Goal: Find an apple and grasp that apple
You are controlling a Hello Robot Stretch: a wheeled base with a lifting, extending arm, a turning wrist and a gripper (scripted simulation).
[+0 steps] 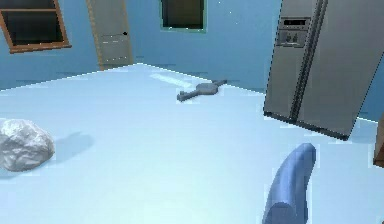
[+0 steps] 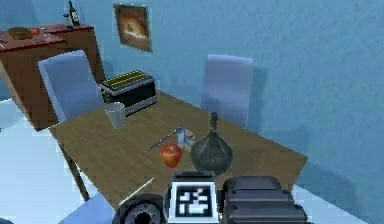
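Observation:
A red apple [image 2: 172,154] lies on the brown wooden table [image 2: 100,140], near its front edge, in the arm side view. Right of the apple stands a dark round-bellied vase [image 2: 212,150]. At that view's bottom edge a white square with black marks [image 2: 195,201] sits on the arm's end, with the gripper's dark body [image 2: 141,212] right of it, below the table's front edge. I cannot make out the gripper's far end, so I cannot tell whether it holds anything.
On the table stand a toaster [image 2: 128,92] and a pale cup [image 2: 117,114], with two blue chairs [image 2: 228,88] behind it and a wooden sideboard [image 2: 45,70] at the left. The forward view has pale floor, a grey fridge [image 1: 325,60], a door [image 1: 112,32], a grey crumpled lump [image 1: 22,144] and a blue rounded shape [image 1: 291,184].

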